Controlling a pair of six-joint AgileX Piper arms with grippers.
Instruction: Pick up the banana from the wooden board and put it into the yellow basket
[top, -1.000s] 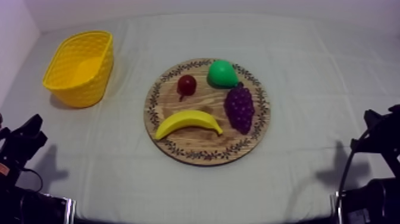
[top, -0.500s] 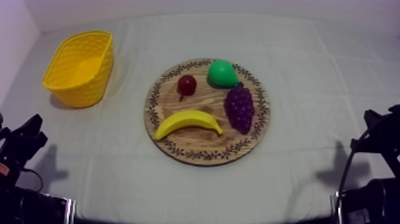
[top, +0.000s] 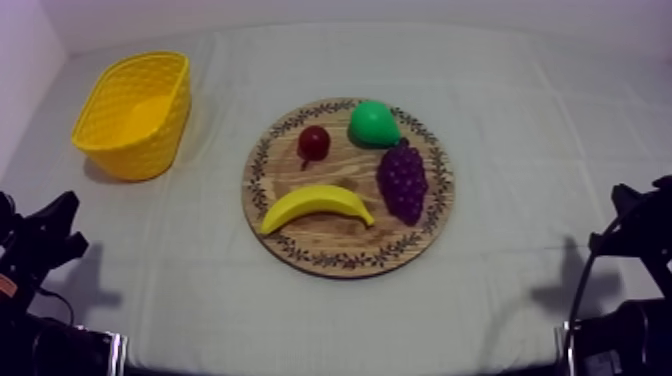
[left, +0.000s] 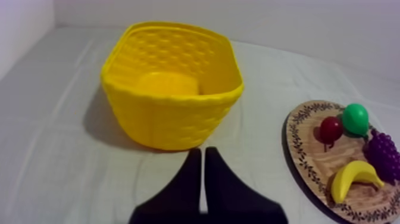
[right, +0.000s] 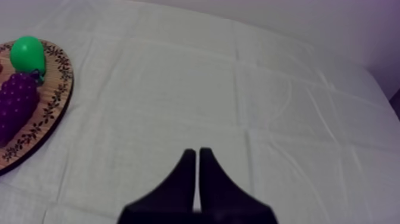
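A yellow banana (top: 315, 206) lies on the front half of the round wooden board (top: 347, 258), curved ends toward the camera. The yellow basket (top: 137, 111) stands at the far left of the table, with nothing inside it. My left gripper (top: 62, 225) hovers above the table at the left edge, shut on nothing; in its own view its fingers (left: 203, 156) form a narrow wedge just before the basket (left: 171, 83), with the banana (left: 354, 178) off to the side on the board (left: 296, 149). My right gripper (top: 628, 205) rests low at the right edge, its fingers (right: 197, 156) together over bare cloth.
On the board also sit a small red fruit (top: 314, 143), a green pear (top: 373, 123) and purple grapes (top: 403, 181). The pear (right: 27, 52) and grapes (right: 16, 101) show beside the right gripper's view of the cloth.
The left gripper has turned slightly at the table's left edge. Nothing else has moved.
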